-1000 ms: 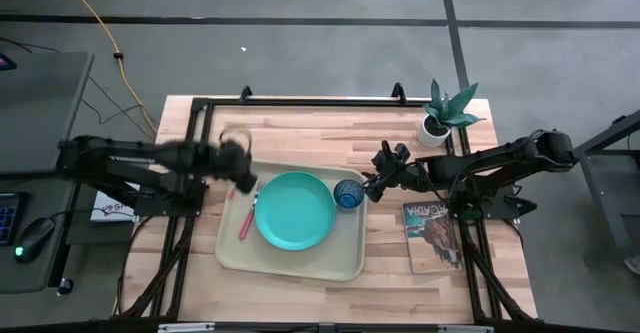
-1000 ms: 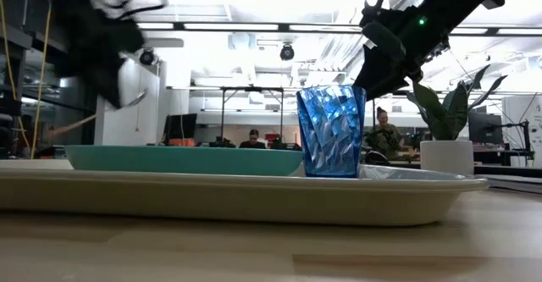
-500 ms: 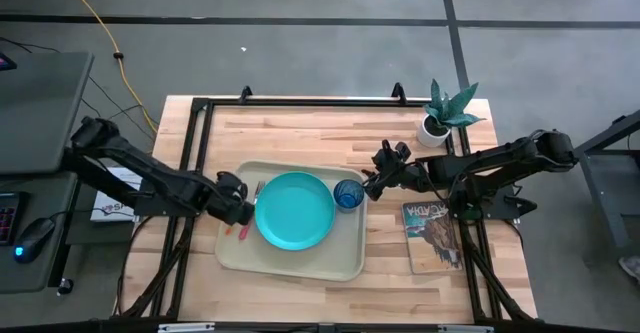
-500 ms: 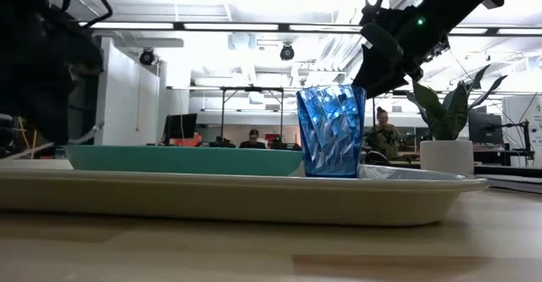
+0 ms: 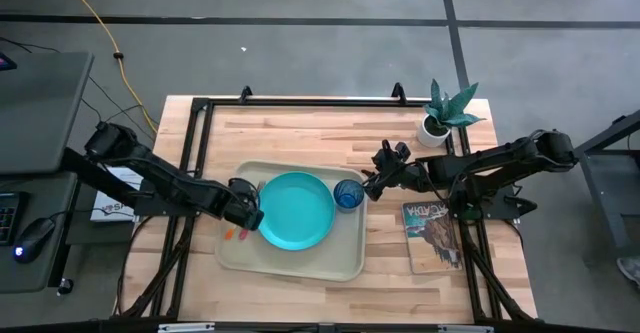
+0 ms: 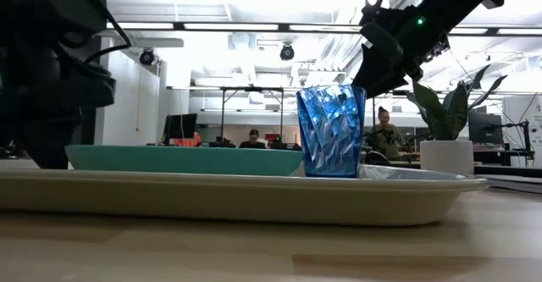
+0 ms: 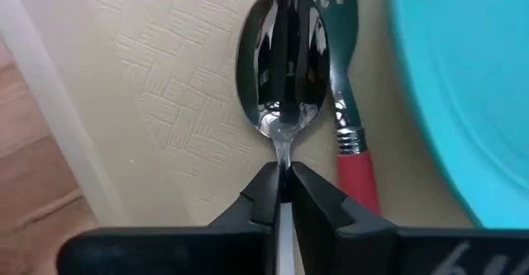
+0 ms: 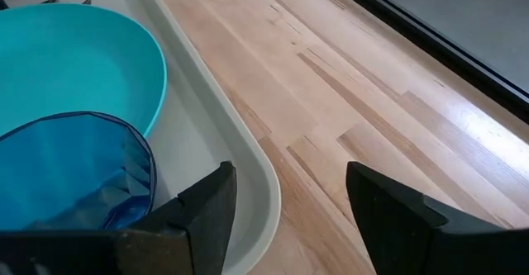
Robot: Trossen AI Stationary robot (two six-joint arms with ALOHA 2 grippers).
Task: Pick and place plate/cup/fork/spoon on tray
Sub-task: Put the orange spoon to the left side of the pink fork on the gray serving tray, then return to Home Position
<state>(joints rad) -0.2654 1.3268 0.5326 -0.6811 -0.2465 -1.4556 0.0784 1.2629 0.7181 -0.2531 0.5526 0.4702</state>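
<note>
The beige tray (image 5: 345, 258) holds the turquoise plate (image 5: 295, 211) and the blue cup (image 5: 348, 194), which stands upright at the plate's right. A red-handled fork (image 7: 351, 135) lies on the tray's floor left of the plate. My left gripper (image 5: 248, 213) is low over the tray's left part and shut on a shiny spoon (image 7: 281, 60). My right gripper (image 5: 372, 185) is open and empty, just right of the cup; its wrist view (image 8: 289, 217) shows the cup (image 8: 74, 172) and the tray's rim (image 8: 248, 159). My left gripper pinches the spoon's thin neck (image 7: 283, 161), just behind the bowl, between its two fingertips. The spoon lies about level, crosswise to the downward-pointing fingers, bowl up. The bowl is over the tray's floor (image 7: 165, 101) beside the fork; whether it rests there I cannot tell.
A white pot with a green plant (image 5: 437, 123) stands at the far right and a magazine (image 5: 432, 235) lies right of the tray. A black frame (image 5: 300, 103) runs along the table's far side. People sit in the room beyond (image 6: 385, 134).
My left gripper has gone down and toward the table's near edge with the spoon, then a little right toward the plate, and is now low over the tray beside the fork. My right gripper has kept still.
</note>
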